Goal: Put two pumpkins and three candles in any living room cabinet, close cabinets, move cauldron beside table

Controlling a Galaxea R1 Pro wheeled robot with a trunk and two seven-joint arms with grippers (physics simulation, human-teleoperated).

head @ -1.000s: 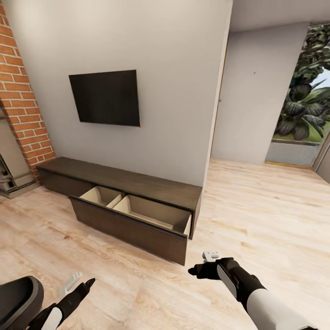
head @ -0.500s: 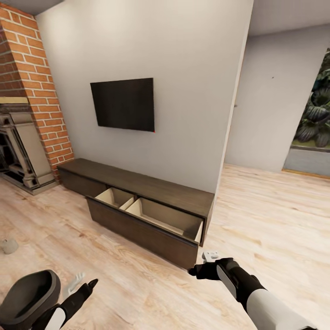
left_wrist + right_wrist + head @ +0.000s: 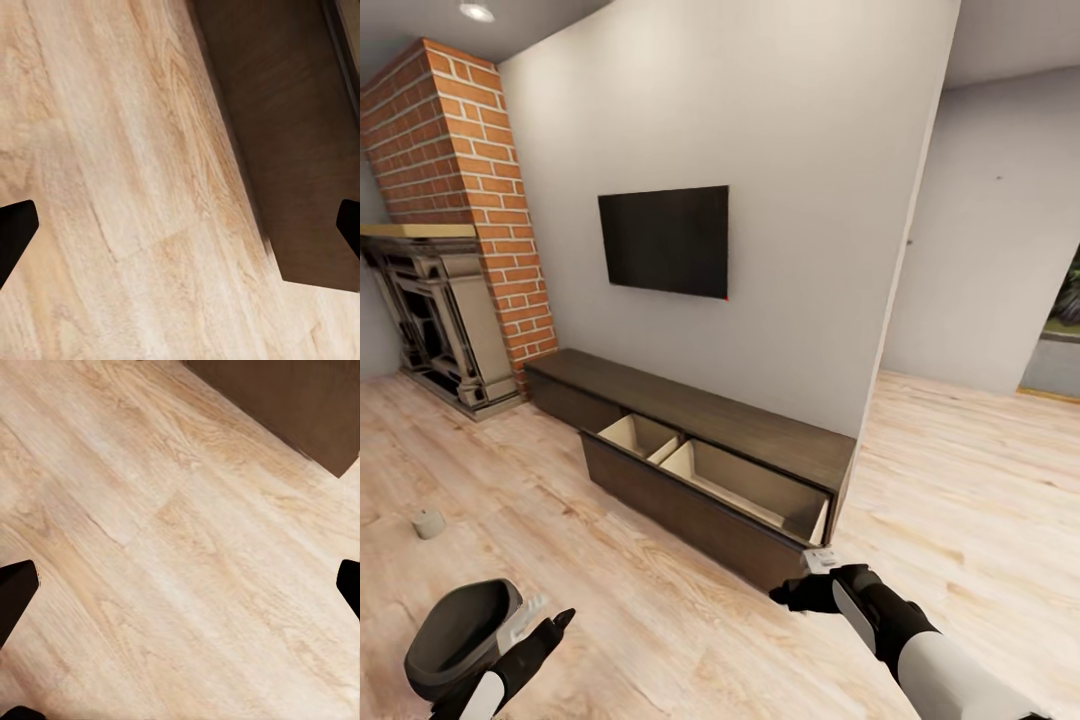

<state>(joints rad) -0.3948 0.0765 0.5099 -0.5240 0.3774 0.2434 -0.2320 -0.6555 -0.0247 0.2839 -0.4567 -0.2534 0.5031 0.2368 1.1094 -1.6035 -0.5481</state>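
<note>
Two grippers are seen low in the head view, both held above the pale wooden floor (image 3: 980, 470). The left gripper (image 3: 545, 625) sits at the lower left, its dark fingers just beside a round dark pot, the cauldron (image 3: 460, 635), which is seen at the bottom left corner; whether the two touch cannot be told. The right gripper (image 3: 800, 590) is raised at the lower right, close to the near corner of the cabinet (image 3: 690, 440).

In each wrist view the black fingertips are set at opposite edges of the picture with bare floor between them, so the jaws of both grippers are spread wide and nothing is held. In the left wrist view the left gripper (image 3: 180, 232) looks down on floorboards and a dark-brown cabinet front (image 3: 300, 150). In the right wrist view the right gripper (image 3: 180, 585) is over floorboards, with a dark-brown corner (image 3: 300, 405) seen at one edge.

The long, low dark-brown cabinet stands against the grey wall under a wall-mounted television (image 3: 665, 240). One wide drawer (image 3: 710, 480) is pulled out, and its pale wood inside, split by a divider, is seen to hold nothing. One small pale stubby object (image 3: 428, 523), possibly a candle, lies on the floor at the left, well apart from the cabinet. A brick chimney (image 3: 470, 190) with a dark fireplace (image 3: 440, 320) stands at the far left.
</note>
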